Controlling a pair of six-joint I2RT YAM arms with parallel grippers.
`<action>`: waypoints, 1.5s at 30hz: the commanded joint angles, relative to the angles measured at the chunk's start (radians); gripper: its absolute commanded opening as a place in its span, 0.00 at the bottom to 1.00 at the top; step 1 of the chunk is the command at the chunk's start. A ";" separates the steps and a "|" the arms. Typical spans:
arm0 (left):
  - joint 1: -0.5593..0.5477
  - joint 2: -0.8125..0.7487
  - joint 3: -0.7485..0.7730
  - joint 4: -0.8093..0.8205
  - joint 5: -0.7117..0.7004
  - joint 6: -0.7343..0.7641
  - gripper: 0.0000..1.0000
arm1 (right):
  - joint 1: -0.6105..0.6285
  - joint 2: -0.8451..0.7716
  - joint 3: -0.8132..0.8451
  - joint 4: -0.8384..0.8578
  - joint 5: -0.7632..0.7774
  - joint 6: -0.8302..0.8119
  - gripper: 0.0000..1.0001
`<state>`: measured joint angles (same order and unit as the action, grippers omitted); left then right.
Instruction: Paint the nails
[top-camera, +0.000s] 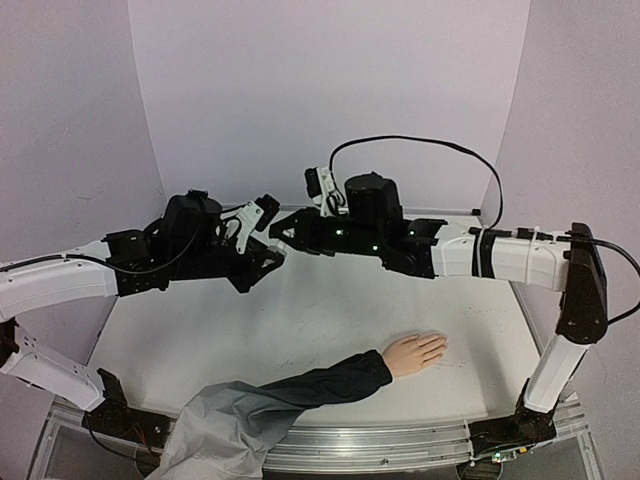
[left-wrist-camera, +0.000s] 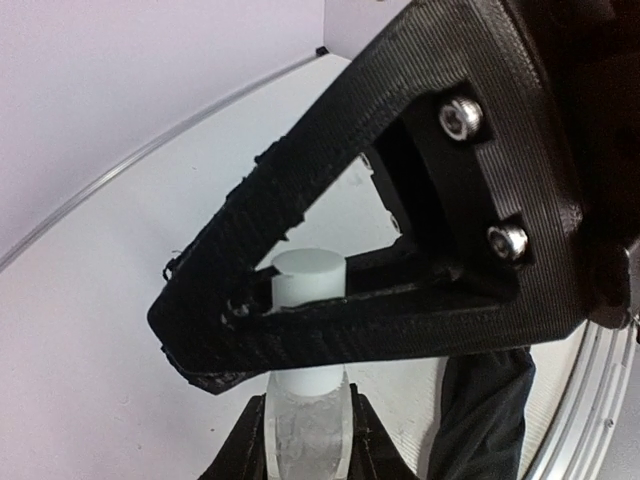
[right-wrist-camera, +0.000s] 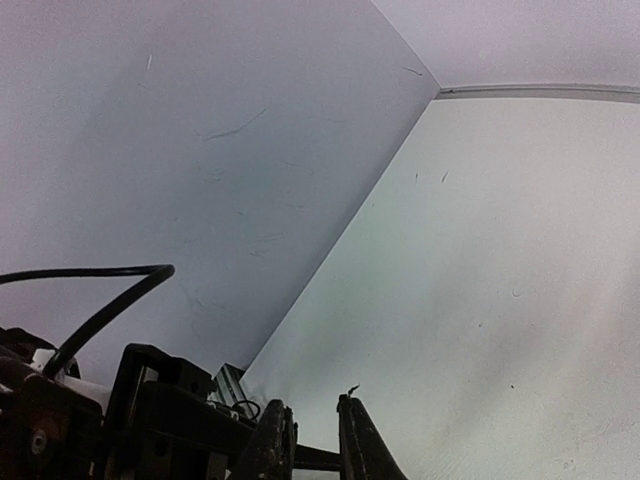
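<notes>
Above the middle of the table (top-camera: 330, 310), the 2 arms meet nose to nose in the air. The left gripper (top-camera: 272, 257) is clamped narrow on 1 small clear whitish bottle (left-wrist-camera: 302, 447), 1 finger on each side of it. The bottle stands upright in the left wrist view. The right gripper (top-camera: 284, 233) comes in from the opposite side, and its 2 black fingers are drawn close together around the bottle's 1 white round cap (left-wrist-camera: 308, 277). In the right wrist view only a slim gap shows between those fingers, and the cap itself is out of sight there.

Well apart from the grippers, 1 pale peach mannequin hand (top-camera: 415, 352) lies palm down on the table's near right part, fingers pointing right. Its nails (top-camera: 441, 345) sit at the fingertips, too small to count. 1 dark navy sleeve (top-camera: 320, 384) covers the forearm, and 1 grey cloth (top-camera: 215, 430) bunches at the near edge. 1 black cable (top-camera: 420, 140) arches over the right arm.
</notes>
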<state>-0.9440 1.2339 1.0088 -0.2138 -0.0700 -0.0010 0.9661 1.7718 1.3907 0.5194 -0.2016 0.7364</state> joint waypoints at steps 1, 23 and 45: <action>0.000 0.010 0.102 -0.011 0.212 -0.067 0.00 | -0.032 -0.113 -0.074 0.074 -0.087 -0.087 0.00; 0.010 -0.037 0.007 0.201 0.297 -0.102 0.00 | -0.070 -0.350 -0.329 0.242 -0.249 -0.184 0.75; 0.008 0.002 0.055 0.120 -0.012 -0.001 0.00 | 0.031 -0.041 0.079 -0.011 0.176 0.048 0.43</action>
<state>-0.9367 1.2449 1.0115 -0.1207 -0.0574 -0.0261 0.9855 1.6848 1.3693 0.5285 -0.1093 0.7536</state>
